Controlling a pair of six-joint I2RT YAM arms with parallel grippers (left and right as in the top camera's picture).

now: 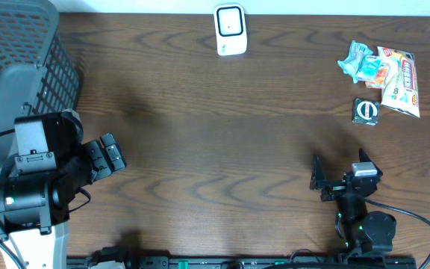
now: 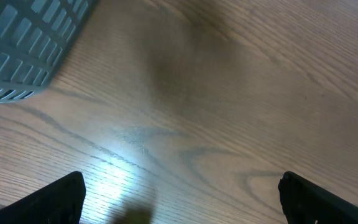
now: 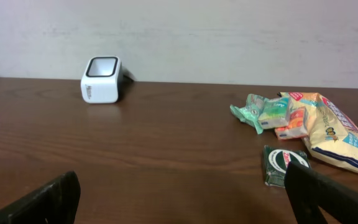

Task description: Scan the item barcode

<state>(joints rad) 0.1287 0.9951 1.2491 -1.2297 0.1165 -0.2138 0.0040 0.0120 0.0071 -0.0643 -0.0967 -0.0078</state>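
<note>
A white barcode scanner (image 1: 230, 30) (image 3: 101, 79) stands at the table's far edge, middle. Several snack items lie at the far right: a dark green square packet (image 1: 366, 110) (image 3: 283, 163), a long yellow-and-white bag (image 1: 399, 82) (image 3: 334, 130), and a teal wrapper (image 1: 355, 61) (image 3: 258, 111) beside small orange packs. My right gripper (image 1: 340, 173) (image 3: 182, 205) sits open near the front right, well short of the green packet, nothing between its fingers. At the left, my left gripper (image 1: 109, 157) (image 2: 182, 202) stands open over bare wood.
A grey mesh basket (image 1: 21, 67) (image 2: 23, 43) fills the far left corner, right beside the left arm. A pale wall (image 3: 179, 31) rises behind the table's far edge.
</note>
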